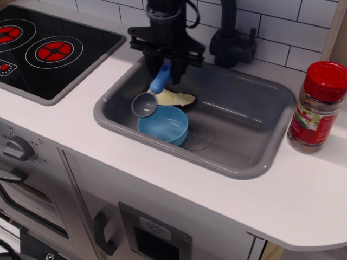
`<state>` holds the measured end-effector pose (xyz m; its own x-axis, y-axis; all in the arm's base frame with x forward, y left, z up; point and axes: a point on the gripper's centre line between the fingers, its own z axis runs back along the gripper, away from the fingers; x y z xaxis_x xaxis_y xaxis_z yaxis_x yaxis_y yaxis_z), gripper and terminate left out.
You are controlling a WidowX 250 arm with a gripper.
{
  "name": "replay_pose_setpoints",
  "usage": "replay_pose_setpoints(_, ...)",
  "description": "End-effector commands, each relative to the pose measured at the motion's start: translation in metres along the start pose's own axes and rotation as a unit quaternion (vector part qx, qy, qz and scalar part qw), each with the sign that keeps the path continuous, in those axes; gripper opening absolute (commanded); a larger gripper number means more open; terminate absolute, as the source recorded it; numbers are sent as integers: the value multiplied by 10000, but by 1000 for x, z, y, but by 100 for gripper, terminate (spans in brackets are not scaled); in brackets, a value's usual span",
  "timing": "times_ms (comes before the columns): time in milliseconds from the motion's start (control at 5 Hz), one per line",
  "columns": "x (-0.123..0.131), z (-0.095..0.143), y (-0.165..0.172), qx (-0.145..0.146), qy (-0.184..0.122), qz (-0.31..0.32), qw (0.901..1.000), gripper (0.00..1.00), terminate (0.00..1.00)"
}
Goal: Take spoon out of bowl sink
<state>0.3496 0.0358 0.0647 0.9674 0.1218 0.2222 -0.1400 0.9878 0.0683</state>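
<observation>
My gripper (165, 66) is shut on the blue handle of the spoon (151, 92). The spoon hangs tilted, its grey scoop head low and to the left, lifted above the sink's left part. The light-blue bowl (163, 124) sits empty on the floor of the grey sink (244, 135), below and right of the scoop. The gripper stands over the sink's back-left edge.
A purple-and-cream eggplant slice (176, 98) lies in the sink behind the bowl. A black faucet (232, 38) stands at the sink's back. A black stovetop (49, 49) is at the left. A red-lidded spice jar (317, 107) stands on the white counter at the right.
</observation>
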Motion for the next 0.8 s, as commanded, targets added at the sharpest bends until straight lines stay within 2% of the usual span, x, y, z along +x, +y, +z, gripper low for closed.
replay_pose_setpoints(0,7,18,-40,201,28,1387,9901,0,0)
replay_pose_setpoints(200,-3,7,-60,145,293,1751,9840,0,0)
replay_pose_setpoints(400,-14,-12,-72,317,373,1721,9839,0,0)
replay_pose_setpoints(600,-20,-28,-77,308,503,1948,9791,0,0)
